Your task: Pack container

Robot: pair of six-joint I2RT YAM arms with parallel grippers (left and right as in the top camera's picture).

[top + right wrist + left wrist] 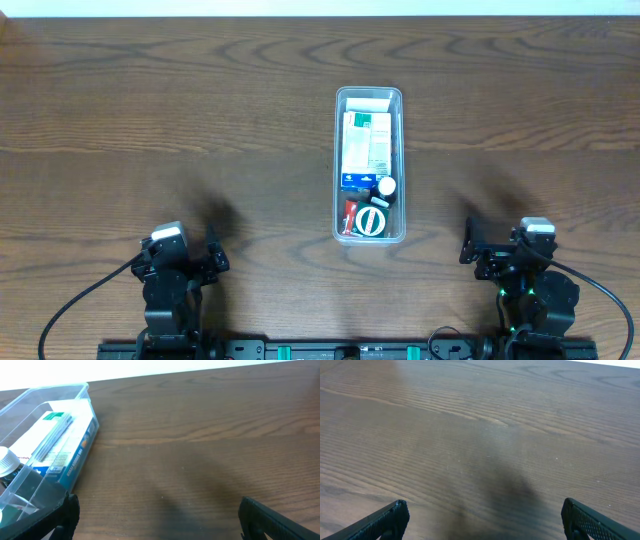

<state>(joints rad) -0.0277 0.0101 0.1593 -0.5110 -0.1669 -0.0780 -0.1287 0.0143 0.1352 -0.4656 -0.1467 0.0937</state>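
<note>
The clear plastic container (338, 165) stands lengthwise in the middle of the table. It holds white, green and blue boxes (366, 143), a small white-capped bottle (386, 187), a red item and a round black-and-white object (370, 220). In the right wrist view the container's wall (86, 397) is at the far left with a box (65, 445) inside. My left gripper (215, 250) is at the front left, open and empty over bare wood (482, 520). My right gripper (468, 242) is at the front right, open and empty (157, 520), to the right of the container.
The dark wooden table (150, 130) stretches to a white back edge. The two arm bases and their cables sit along the front edge.
</note>
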